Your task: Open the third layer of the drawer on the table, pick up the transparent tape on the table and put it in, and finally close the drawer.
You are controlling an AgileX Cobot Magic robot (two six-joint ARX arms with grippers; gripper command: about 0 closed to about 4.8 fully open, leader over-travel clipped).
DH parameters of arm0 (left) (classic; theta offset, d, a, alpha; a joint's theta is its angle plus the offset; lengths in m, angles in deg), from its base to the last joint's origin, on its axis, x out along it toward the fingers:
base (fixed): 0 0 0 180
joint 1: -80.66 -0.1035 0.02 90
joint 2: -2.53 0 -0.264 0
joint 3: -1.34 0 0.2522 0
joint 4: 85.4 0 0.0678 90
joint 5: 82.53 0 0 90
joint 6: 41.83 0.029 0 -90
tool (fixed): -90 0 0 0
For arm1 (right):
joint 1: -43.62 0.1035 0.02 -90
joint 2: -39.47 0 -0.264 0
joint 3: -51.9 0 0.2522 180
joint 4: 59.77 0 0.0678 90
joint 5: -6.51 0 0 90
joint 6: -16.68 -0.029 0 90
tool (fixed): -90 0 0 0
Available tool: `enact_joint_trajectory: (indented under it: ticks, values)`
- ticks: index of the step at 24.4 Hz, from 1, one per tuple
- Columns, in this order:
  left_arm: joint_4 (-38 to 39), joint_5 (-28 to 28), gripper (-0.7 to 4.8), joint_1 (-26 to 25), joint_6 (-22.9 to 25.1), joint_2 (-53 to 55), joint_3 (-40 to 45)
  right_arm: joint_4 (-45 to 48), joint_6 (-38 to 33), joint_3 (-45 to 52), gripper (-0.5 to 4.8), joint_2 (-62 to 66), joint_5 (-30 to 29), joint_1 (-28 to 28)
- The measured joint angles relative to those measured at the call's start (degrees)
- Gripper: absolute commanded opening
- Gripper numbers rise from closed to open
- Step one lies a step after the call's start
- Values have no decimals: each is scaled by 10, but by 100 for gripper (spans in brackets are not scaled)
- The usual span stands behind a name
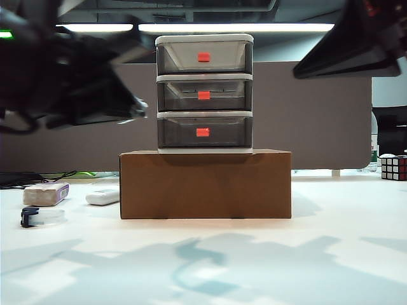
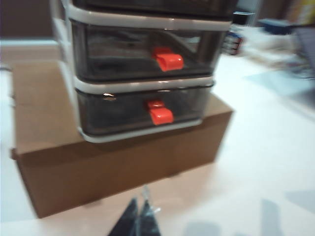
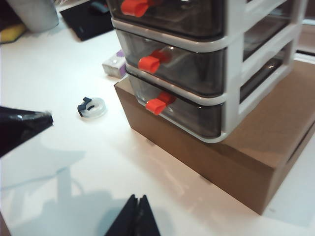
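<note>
Step in hand, as judged: approach to the third layer (image 1: 203, 132); none of the 3 tiers is pulled out yet.

Left gripper (image 2: 140, 216): in its wrist view the 2 fingertips almost meet in a point, jaws nearly closed, holding nothing. It hovers above the bench (image 1: 267, 267), in front of the cardboard box (image 1: 205, 184), facing the drawer (image 1: 204, 93). In the exterior view this arm is a dark blur up and to the left of the unit.

Right gripper (image 3: 137, 216): tips pressed together, empty, above the bench off the box's front-right corner.

The drawer stands on top of the box, toward the bench's far edge, about mid-width. The transparent tape (image 1: 39, 216) lies flat on the bench near its left edge, well apart from the box, just in front of the whitish block (image 1: 46, 193); a white bar (image 1: 102, 196) lies between block and box.

To do the step well:
1. Part the left jaws before reaching the red-orange tab (image 2: 161, 115) of the lowest tier; the tab is small.
2. Do not take the tab above (image 2: 169, 60).
3. Pull straight out, slowly; the unit only rests on the box and may slide or tip. The right arm could brace it.

Hard to make out:
- The left wrist view is blurred; tab edges are soft.
- The top tier is cut off in both wrist views.
- The drawer contents are unreadable through the smoky fronts.
- A dark, blurred shape at one edge of the right wrist view is unidentified.
</note>
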State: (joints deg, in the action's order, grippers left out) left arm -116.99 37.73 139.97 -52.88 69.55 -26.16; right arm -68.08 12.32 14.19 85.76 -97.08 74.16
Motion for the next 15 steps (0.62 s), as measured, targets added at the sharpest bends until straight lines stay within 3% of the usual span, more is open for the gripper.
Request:
enact_joint_trajectory:
  ticks: [1,3,6,8,13,15]
  values:
    - [-7,75,22,42,15,33,-20,1,8,-10,-5,18,-2,8]
    - [-21,103,22,71,19,61,-33,1,17,-15,-5,22,-7,8]
    - [-35,19,22,80,27,87,-49,34,23,-18,-5,27,-17,11]
    - [-52,-9,22,70,23,89,-49,54,23,-18,-5,27,-17,11]
    - [-74,-1,34,11,-26,154,-89,85,25,-18,-5,29,-53,11]
    - [-78,23,123,12,-24,208,-129,86,26,-19,-5,37,-51,11]
